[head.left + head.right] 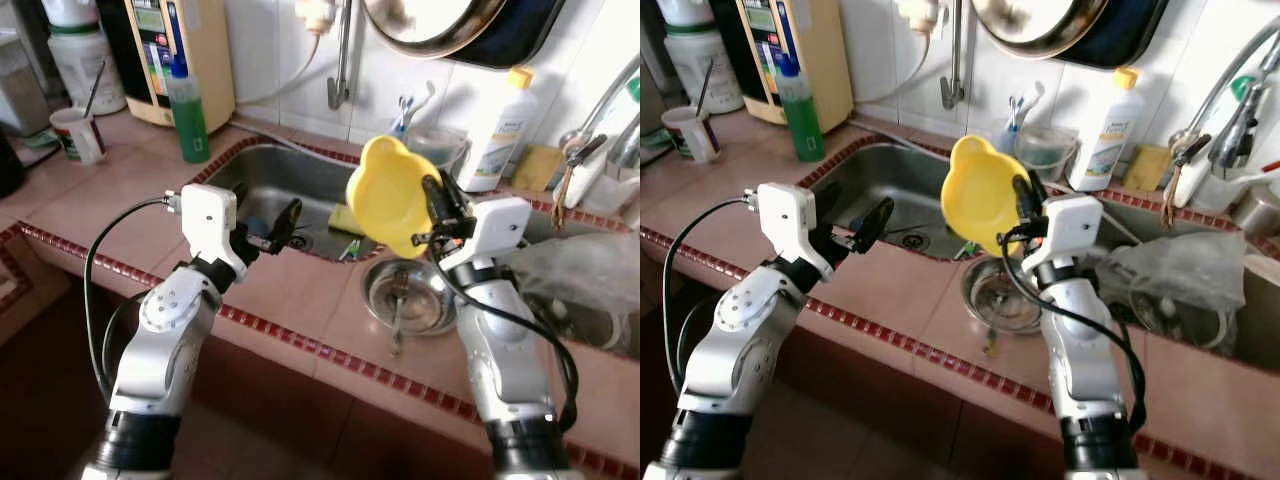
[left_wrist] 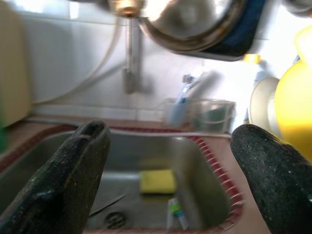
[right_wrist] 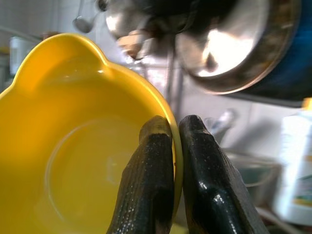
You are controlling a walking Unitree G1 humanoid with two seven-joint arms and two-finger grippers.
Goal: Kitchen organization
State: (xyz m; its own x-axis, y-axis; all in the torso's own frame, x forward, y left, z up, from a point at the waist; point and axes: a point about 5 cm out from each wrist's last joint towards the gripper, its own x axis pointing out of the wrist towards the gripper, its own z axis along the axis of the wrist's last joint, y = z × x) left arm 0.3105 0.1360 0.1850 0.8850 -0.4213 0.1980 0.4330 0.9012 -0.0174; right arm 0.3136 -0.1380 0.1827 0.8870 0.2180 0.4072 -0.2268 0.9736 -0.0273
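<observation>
Two pincers up over the counter (image 1: 300, 290), one of them carrying a yellow bowl.

Nearest us, our left pincer (image 1: 275, 228) hangs with fingers spread wide, at the sink's (image 1: 270, 175) front edge. Our right pincer (image 3: 176, 141) pinches the rim of the bowl (image 1: 390, 195), which it holds tilted in the air above a steel dish (image 1: 408, 295) on the counter. Further back, a sponge (image 2: 157, 181) lies in the sink; a white bottle (image 1: 500, 130) stands by the wall.
</observation>
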